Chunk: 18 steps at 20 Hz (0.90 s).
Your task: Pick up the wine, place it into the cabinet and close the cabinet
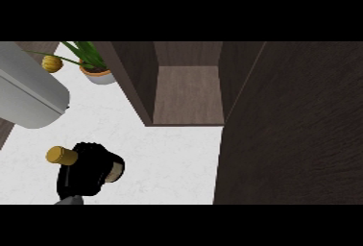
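left hand [89, 173] has its fingers clamped round the wine [62, 155], gold cap poking out, toward the bench's [170, 158] front left. glass, so likely heavy, slick and breakable: best held round the body, not the neck. cabinet [188, 96] stands open.

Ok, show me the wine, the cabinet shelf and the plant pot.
Wine [62, 155], head view, on its gold cap.
Shelf [188, 93], head view, on its bare board.
Pot [102, 78], head view, on its front wall.
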### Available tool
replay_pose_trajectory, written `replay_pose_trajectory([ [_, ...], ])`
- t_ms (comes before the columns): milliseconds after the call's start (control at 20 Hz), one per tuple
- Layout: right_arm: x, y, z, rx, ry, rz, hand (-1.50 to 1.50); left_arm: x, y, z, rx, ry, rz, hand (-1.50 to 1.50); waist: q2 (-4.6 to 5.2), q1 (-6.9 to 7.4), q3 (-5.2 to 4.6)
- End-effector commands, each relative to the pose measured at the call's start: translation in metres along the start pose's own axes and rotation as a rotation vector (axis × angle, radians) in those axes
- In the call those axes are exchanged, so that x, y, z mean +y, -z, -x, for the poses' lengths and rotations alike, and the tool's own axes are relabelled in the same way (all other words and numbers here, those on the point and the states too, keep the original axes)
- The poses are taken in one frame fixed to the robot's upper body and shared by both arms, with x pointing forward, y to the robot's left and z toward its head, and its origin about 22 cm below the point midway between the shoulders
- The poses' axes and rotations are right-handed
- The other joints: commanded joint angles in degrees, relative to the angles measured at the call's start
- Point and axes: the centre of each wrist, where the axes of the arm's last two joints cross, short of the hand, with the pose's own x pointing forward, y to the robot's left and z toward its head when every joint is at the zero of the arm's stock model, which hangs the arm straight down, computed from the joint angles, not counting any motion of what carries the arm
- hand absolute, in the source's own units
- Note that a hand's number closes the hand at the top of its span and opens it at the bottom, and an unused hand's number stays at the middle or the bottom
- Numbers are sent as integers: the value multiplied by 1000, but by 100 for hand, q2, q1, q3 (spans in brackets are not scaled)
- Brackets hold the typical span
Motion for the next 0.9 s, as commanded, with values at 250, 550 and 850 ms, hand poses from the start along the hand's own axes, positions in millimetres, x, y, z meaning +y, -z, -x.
replay_pose_trajectory([
  [250, -4, -23, -40, -83, 37, -25, -150, -58, 15, -22, -111, -64, 100, 150, 17, -11, -7],
  [550, -1, -28, -39, -86, 48, -20, -150, -102, 13, -55, -93, -57, 143, 150, 0, -40, -2],
  [850, 0, -24, -42, -79, 61, -25, -150, -157, 28, -102, -103, -18, 166, 150, 13, -30, -7],
])
